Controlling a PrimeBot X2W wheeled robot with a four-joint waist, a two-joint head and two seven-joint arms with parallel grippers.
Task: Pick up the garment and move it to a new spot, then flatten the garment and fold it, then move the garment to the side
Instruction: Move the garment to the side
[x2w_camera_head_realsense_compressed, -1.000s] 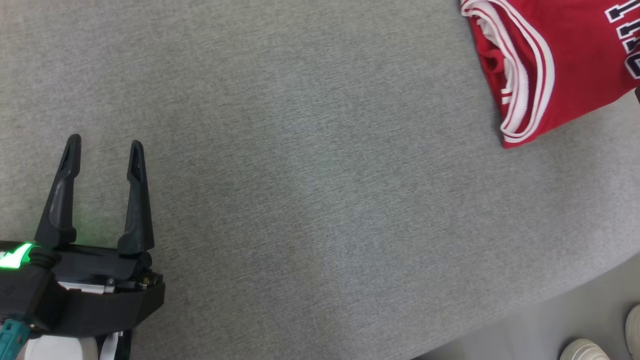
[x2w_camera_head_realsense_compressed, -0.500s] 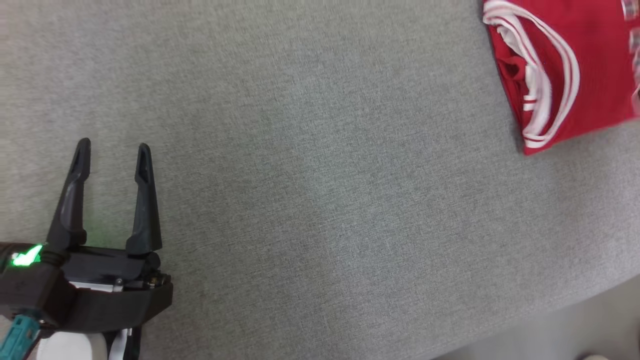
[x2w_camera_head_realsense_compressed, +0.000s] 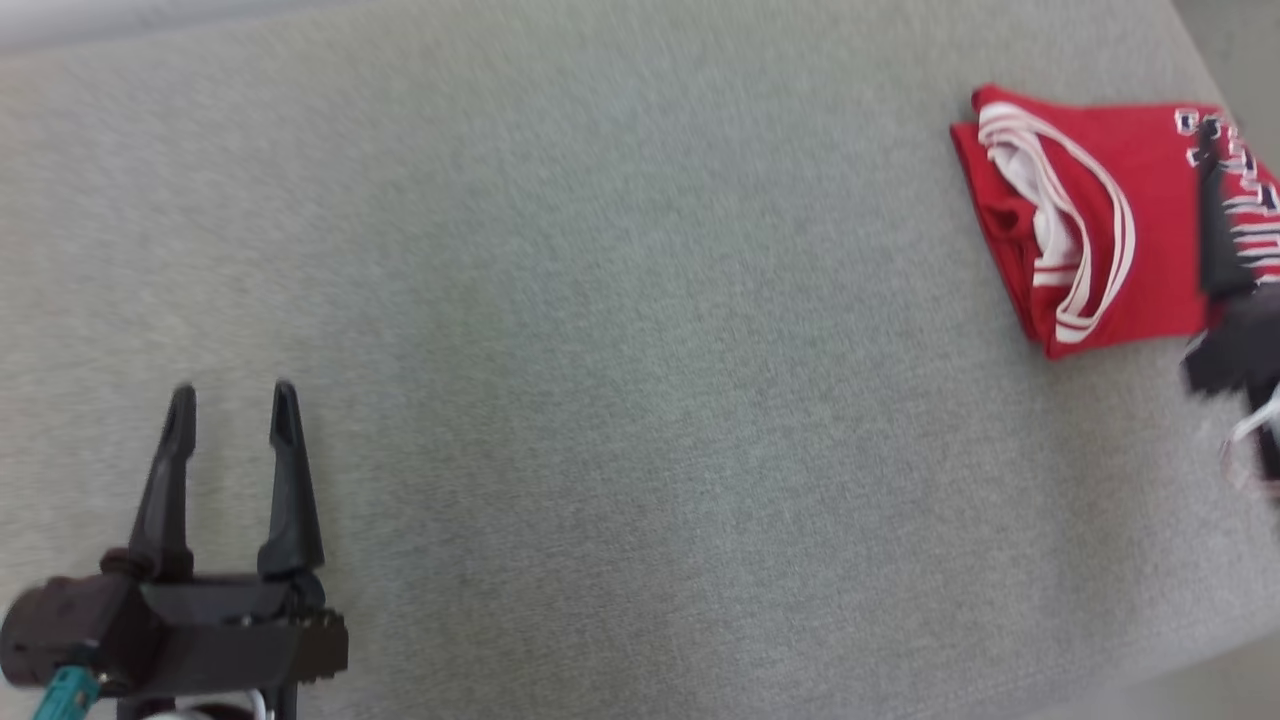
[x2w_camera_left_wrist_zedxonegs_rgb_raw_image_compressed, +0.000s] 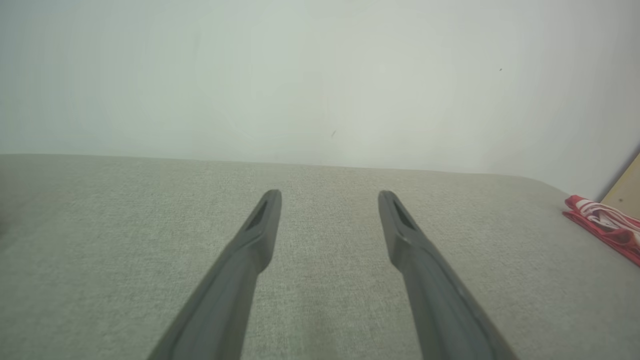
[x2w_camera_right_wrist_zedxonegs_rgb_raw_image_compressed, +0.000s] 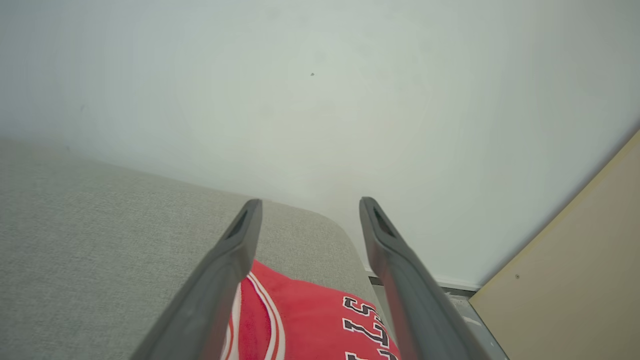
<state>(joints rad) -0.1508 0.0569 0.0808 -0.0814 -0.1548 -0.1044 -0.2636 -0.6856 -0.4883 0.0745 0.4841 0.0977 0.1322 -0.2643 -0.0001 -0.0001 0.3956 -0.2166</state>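
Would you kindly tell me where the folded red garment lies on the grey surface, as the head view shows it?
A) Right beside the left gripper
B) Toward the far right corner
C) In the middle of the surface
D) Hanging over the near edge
B: the red garment lies folded toward the far right corner of the grey surface, well apart from the left gripper at the lower left.

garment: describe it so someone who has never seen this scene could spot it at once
Start from the wide grey fabric-covered surface and look to its far right corner. There lies the folded garment. It alone is bright red, with white-striped trim and dark lettering.
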